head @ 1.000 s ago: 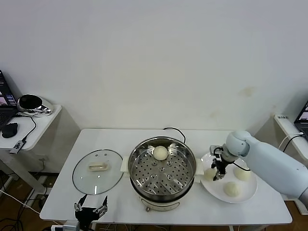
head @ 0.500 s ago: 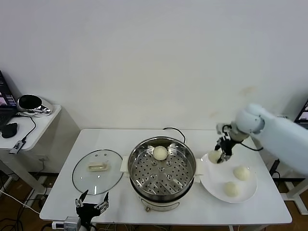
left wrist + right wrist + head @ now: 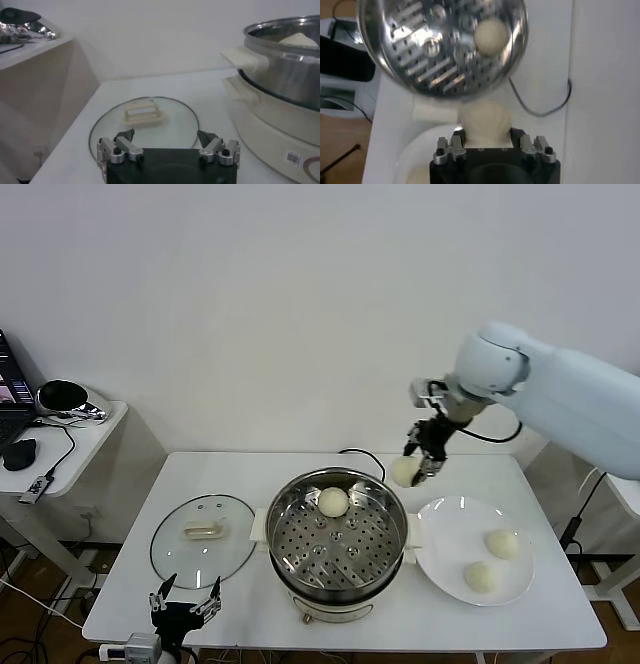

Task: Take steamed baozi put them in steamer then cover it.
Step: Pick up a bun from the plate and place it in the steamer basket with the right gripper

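Buns: four, small, round, smooth, cream-white, dome-shaped. Positions noted below, left to right.

Left gripper (image 3: 184, 608) sits low at the near edge of the table (image 3: 250, 604), jaws spread wide, nothing between them. In the left wrist view its fingertips (image 3: 124, 135) frame the lid from the near side without touching it.

Lid (image 3: 203, 540): round clear glass, metal rim, cream oblong handle (image 3: 144, 111) at centre. Lies flat on the table, left of the pot, just beside it.

Pot (image 3: 337, 536): large shiny steel steamer on a cream base with side handles, standing at table centre. Perforated tray inside holds one bun (image 3: 333, 502), toward the far side. A black cord (image 3: 362, 454) runs off behind it.

Right gripper (image 3: 424, 457) is in the air above the table, past the pot's far right rim. Jaws are a little over half open, clamped on the sides of a second bun (image 3: 406, 471), which bulges out between the fingers (image 3: 449, 148) in the right wrist view.

Plate (image 3: 450, 529): flat, white, round, right of the pot. Holds two buns, one toward the right (image 3: 502, 544), one nearer (image 3: 481, 576). Its left half is bare.
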Robot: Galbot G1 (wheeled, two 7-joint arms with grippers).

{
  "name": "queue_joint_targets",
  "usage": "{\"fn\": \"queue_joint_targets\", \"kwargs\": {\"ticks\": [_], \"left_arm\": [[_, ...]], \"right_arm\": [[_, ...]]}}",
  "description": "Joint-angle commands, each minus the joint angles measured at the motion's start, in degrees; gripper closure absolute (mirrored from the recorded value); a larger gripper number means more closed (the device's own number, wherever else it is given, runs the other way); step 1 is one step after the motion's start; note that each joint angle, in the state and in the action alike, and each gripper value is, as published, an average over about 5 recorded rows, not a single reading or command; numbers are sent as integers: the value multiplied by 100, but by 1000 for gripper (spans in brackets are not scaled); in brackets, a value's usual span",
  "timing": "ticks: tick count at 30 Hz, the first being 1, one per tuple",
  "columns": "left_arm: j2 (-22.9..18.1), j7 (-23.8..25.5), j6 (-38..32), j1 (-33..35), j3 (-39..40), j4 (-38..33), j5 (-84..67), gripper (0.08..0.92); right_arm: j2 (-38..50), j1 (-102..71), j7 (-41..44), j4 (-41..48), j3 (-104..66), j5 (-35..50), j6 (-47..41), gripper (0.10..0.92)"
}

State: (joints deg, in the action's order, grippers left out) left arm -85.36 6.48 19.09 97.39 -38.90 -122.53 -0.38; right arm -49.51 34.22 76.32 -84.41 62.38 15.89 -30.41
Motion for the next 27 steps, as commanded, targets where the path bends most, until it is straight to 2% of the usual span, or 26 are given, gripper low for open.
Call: {"fn": "queue_joint_targets", "kwargs": {"ticks": [1,13,27], "left_arm": [[-2,-11,-4,-5,-8,-114,-35,177],[-13,-17,4,-26,-53,-207,-210,177],[60,-11,7,-129,-74,-135,-474,177]], "right_arm": [[-1117,428,63,101,344,479,-222,465],[-2338,138,-75,678,762,756,-698,465],[-3037,-185,-501,1101,1196,1052,-1123,465]]}}
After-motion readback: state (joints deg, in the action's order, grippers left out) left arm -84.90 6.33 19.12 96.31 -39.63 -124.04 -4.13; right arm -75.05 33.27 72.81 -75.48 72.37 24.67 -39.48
